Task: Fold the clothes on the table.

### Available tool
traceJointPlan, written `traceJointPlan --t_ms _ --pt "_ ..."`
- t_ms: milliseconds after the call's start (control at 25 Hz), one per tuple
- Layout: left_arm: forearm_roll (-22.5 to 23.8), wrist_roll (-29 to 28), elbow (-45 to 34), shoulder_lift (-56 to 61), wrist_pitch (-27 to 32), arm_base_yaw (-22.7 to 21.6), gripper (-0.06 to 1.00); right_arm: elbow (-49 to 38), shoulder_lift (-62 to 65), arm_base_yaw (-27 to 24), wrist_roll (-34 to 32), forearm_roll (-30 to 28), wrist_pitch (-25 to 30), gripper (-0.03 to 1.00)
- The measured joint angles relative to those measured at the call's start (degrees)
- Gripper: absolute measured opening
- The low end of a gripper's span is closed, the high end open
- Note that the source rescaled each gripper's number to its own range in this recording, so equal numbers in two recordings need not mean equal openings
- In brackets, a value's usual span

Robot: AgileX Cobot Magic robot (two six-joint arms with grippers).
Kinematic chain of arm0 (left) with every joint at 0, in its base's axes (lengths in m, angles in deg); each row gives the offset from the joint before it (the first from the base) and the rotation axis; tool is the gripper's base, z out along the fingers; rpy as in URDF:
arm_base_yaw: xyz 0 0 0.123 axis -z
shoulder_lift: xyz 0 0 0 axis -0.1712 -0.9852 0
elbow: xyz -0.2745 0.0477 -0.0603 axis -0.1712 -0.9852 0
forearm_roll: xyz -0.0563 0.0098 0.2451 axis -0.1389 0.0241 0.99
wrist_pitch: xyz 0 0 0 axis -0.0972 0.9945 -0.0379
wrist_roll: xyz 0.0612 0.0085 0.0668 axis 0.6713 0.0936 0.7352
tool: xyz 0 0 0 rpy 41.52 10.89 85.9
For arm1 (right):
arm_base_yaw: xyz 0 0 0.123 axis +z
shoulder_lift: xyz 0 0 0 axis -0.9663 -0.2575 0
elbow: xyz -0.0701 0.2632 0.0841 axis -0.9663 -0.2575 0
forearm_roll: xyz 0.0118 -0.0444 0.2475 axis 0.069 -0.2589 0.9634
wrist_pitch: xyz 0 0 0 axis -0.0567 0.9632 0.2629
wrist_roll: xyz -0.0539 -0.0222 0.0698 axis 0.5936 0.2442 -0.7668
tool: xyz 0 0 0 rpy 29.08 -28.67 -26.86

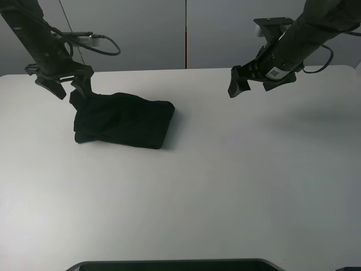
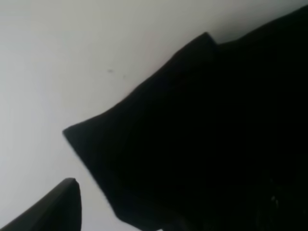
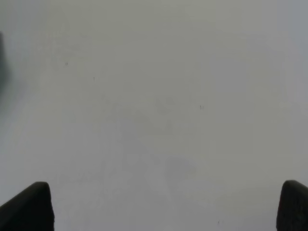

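The clothes are one black T-shirt (image 1: 125, 119) lying as a rumpled folded bundle on the left half of the white table (image 1: 225, 186). Its print and neck label are hidden. My left gripper (image 1: 67, 92) is at the bundle's far left corner with its jaws spread, one finger above the cloth there. In the left wrist view the shirt (image 2: 207, 139) fills most of the picture; only one finger (image 2: 50, 209) shows, over bare table. My right gripper (image 1: 251, 87) hovers open and empty above bare table to the shirt's right, with both fingertips wide apart in the right wrist view (image 3: 163, 207).
A dark rounded object (image 1: 169, 265) lies along the table's near edge. Grey wall panels (image 1: 186, 34) stand behind the far edge. A cable (image 1: 104, 48) loops off the left arm.
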Motion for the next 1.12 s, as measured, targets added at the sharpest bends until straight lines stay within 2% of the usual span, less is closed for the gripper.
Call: traceJointPlan --t_ms 240,400,600,760,1120 --pt "-1.93 2.92 -0.10 6.25 -0.87 0.00 0.94 0.00 5.28 0.00 0.00 -0.85 0.86 1.00" --pt "-2.73 3.52 -2.58 13.83 -2.48 0.00 0.94 -0.18 13.00 0.00 -2.71 -4.49 4.10 1.00" --pt "-3.07 3.64 -17.12 26.49 -7.03 0.00 0.94 -7.21 23.82 0.00 -5.77 -8.95 8.53 1.00" --pt "-3.07 3.27 -27.09 39.55 -10.16 0.00 0.94 -14.19 35.72 0.00 -7.35 -9.23 10.55 1.00" --pt "-2.84 1.62 -43.36 65.01 -7.71 0.00 0.94 -24.73 60.70 0.00 -8.70 -9.23 21.91 1.00"
